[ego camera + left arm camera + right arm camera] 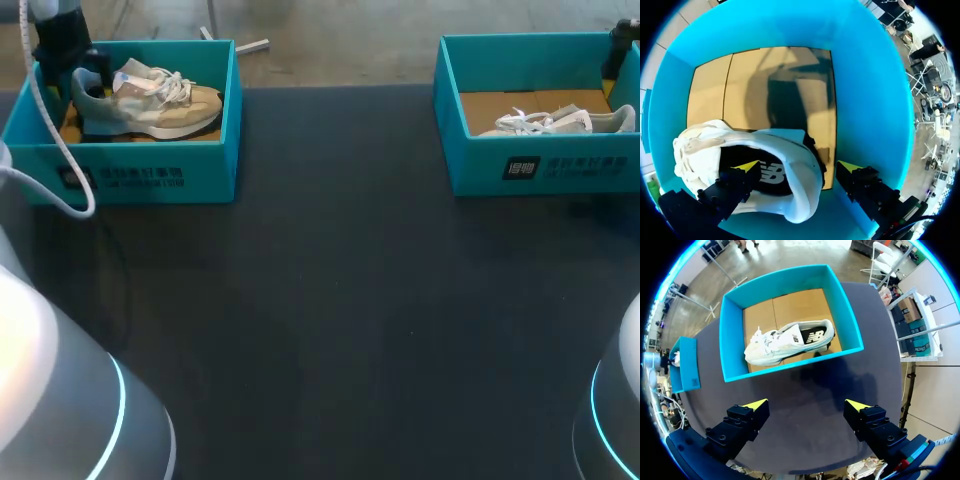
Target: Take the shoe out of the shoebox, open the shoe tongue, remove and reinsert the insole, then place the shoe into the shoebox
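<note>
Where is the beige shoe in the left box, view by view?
Head view: beige shoe in the teal shoebox, upper left of the picture.
Left wrist view: its heel between the left end effector's open fingers.
Right wrist view: too small to tell; its shoebox shows past the other box.
Shared landmark: the teal shoebox.

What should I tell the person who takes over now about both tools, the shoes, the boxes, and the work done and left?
Left tool: open, down in the left box, one finger inside the left shoe at its heel, the other outside.
Right tool: open, above the table, short of the right box; the right shoe stands upright inside.
Done: nothing; both shoes are in their boxes.
Left: take shoe out, open tongue, insole out and back, return shoe.
</note>
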Robot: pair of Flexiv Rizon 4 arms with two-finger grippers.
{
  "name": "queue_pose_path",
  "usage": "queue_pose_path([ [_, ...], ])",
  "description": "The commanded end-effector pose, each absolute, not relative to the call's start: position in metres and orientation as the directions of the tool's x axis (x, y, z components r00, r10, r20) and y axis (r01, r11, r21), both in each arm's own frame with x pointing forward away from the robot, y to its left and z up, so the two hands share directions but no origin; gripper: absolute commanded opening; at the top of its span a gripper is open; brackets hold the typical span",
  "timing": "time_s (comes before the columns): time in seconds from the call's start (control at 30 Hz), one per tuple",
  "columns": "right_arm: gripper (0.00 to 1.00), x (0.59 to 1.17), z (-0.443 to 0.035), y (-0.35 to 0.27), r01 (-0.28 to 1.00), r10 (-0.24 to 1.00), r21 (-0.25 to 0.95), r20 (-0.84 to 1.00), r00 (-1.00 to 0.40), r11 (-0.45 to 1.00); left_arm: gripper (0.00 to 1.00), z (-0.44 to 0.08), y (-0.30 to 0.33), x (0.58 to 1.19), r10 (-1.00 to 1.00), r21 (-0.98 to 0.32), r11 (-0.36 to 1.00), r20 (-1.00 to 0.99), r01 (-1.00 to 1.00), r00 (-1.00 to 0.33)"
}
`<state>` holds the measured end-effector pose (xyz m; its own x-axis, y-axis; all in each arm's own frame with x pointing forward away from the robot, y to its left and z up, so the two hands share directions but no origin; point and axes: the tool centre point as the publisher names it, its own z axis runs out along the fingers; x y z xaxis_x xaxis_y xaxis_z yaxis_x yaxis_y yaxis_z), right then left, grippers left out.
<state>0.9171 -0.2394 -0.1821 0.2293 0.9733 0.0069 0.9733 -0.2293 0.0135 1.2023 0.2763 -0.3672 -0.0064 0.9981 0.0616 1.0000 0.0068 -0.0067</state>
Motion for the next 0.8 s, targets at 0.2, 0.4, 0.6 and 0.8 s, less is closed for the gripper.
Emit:
queue_pose_path([
  [0.2,1.0,0.917,-0.182,-0.24,0.973,0.973,0.015,0.007,0.23,-0.23,0.78,-0.381,0.281,1.215,0.998,-0.028,0.014,0.067,1.0,-0.012],
  [0.4,1.0,0.917,-0.182,-0.24,0.973,0.973,0.015,0.007,0.23,-0.23,0.6,-0.385,0.283,1.217,0.997,-0.046,0.007,0.072,0.999,-0.004],
  [0.6,1.0,0.917,-0.182,-0.24,0.973,0.973,0.015,0.007,0.23,-0.23,0.32,-0.389,0.283,1.219,0.997,-0.054,0.003,0.081,0.999,0.001],
  [0.8,1.0,0.917,-0.182,-0.24,0.973,0.973,0.015,0.007,0.23,-0.23,0.0,-0.388,0.283,1.218,0.996,-0.058,-0.008,0.083,0.998,0.013],
])
